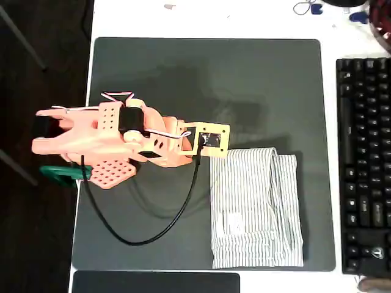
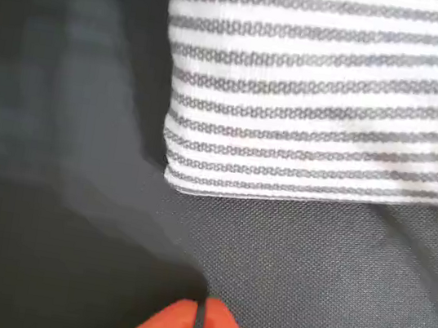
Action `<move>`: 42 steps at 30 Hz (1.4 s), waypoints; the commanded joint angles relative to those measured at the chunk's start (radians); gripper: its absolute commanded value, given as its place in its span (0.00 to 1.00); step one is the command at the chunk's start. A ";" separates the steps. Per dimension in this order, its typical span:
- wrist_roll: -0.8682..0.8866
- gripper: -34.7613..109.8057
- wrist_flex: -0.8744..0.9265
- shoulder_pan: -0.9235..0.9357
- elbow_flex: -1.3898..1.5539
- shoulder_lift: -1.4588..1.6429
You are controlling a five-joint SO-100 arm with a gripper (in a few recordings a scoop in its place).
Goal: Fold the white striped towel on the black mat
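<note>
A white table point(image 1: 214, 18) carries the black mat point(image 1: 201, 85), with a black keyboard point(image 1: 365, 165) along its right edge overhead. The white striped towel point(image 1: 256, 207) lies folded on the mat's lower right part. The orange tool point(image 2: 196, 326) hovers beside it, tips pressed together, empty.

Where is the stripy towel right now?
In the overhead view the white striped towel lies folded on the lower right part of the black mat, near the keyboard. The orange arm's gripper is just beside its upper left corner.
</note>
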 commanded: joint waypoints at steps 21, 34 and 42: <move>0.012 0.24 0.003 -0.002 0.017 0.008; 0.012 0.24 0.003 -0.002 0.017 0.008; 0.009 0.25 0.002 0.025 0.017 0.008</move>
